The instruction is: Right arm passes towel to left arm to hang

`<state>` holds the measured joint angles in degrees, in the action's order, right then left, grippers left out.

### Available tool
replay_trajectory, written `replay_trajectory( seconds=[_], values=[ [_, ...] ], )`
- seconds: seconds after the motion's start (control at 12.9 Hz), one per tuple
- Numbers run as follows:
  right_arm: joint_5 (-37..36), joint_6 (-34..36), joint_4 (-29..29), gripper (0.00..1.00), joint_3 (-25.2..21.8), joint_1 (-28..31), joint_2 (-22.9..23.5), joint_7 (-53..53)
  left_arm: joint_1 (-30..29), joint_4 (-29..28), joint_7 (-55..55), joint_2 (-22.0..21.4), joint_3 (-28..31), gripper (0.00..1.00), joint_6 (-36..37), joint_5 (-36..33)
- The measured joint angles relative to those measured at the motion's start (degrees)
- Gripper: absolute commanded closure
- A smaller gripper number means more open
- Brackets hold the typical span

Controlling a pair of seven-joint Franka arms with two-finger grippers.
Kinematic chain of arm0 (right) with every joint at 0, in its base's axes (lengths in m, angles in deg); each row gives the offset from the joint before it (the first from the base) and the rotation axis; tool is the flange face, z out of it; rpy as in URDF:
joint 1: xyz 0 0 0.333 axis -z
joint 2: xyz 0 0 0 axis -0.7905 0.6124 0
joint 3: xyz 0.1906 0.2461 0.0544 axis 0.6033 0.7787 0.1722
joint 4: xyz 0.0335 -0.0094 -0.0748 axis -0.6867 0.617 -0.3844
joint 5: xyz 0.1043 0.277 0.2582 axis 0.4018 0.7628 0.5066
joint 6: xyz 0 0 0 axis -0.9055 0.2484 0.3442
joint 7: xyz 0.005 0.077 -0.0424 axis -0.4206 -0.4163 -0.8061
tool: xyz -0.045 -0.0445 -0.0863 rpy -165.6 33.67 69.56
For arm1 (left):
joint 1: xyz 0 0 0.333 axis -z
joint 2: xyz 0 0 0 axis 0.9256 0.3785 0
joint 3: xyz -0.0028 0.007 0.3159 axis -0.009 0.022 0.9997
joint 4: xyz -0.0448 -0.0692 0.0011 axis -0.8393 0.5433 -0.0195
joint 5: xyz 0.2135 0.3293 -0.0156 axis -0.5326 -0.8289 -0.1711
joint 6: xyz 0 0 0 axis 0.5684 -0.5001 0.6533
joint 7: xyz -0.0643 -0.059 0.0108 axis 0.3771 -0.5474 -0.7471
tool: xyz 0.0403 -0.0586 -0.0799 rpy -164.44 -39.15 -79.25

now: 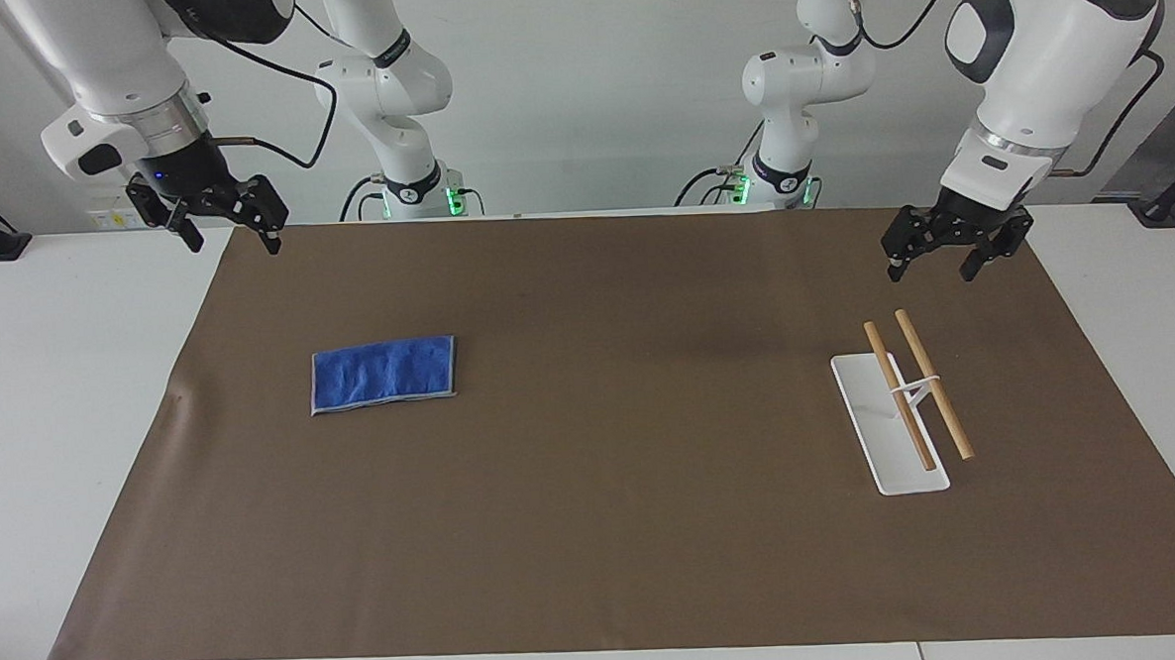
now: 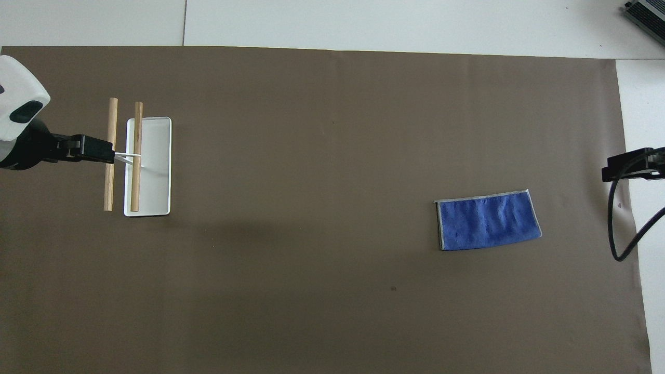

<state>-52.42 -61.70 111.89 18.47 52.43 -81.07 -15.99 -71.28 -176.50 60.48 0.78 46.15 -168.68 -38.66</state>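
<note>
The blue towel [image 1: 383,374] [image 2: 488,221] lies flat on the brown mat, toward the right arm's end of the table, with nothing touching it. My right gripper [image 1: 232,242] [image 2: 628,165] hangs open and empty by the mat's edge at that end, well apart from the towel. My left gripper [image 1: 930,273] [image 2: 93,149] is open and empty, raised over the mat at the left arm's end. It is close to the hanging rack's two wooden bars [image 1: 917,385] [image 2: 123,156] without touching them.
The rack stands on a white base plate [image 1: 863,397] [image 2: 156,171]. The brown mat [image 1: 633,467] covers most of the white table [image 1: 45,393]. A black cable [image 2: 623,228] hangs from the right arm.
</note>
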Motion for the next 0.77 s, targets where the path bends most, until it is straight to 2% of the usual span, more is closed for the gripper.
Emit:
replay_trajectory(
  seconds=[0.39,0.77],
  values=[
    [0.2,-2.1,1.1,0.00,0.1,-1.6,-0.3,0.0,0.0,0.0,0.0,0.0,0.0,0.00,0.0,0.0],
    [2.4,-19.2,16.7,0.00,0.1,-2.8,-2.7,-2.6,0.0,0.0,0.0,0.0,0.0,0.00,0.0,0.0]
  ],
)
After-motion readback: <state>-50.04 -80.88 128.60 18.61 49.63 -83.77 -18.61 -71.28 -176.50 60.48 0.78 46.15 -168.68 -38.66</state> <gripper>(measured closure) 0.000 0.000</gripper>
